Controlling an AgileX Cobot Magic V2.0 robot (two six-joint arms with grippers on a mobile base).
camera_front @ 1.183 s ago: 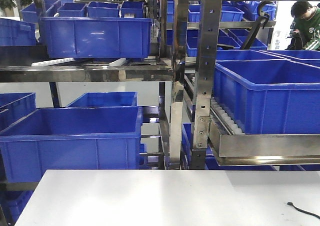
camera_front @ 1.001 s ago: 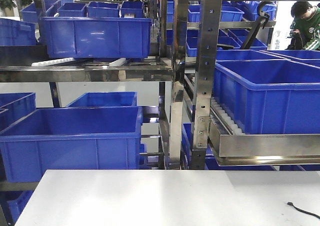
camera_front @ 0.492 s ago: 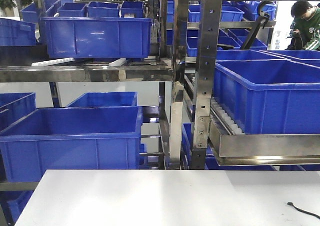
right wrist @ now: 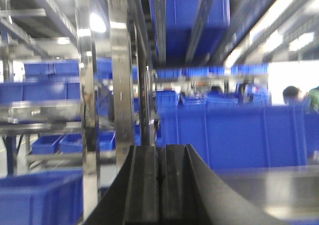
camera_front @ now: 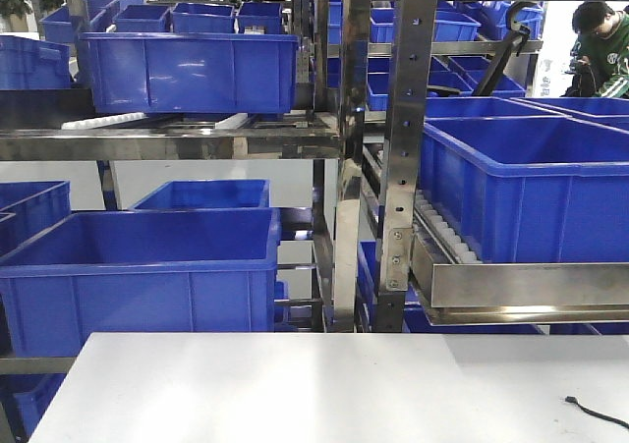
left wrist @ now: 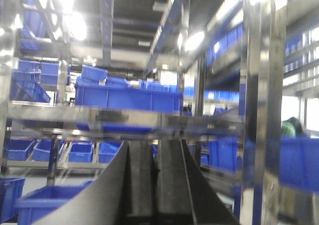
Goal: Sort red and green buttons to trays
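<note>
Seen only from the front: a flat white bench across 6 o'clock, a thin black cable at 4 o'clock, and deep blue plastic crates on shiny steel racks behind. Seen only at the wrists, facing blurred shelving: left hand with fingers a sliver apart, gripping nothing; right hand pressed fully closed, likewise bare. Cannot tell from any view where the red and green buttons or the trays lie.

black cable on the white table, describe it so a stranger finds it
Start at the white tabletop along the bottom of the front view and follow it to its right edge. The thin black cable lies there, running off frame; it is the only dark thing on that surface.
</note>
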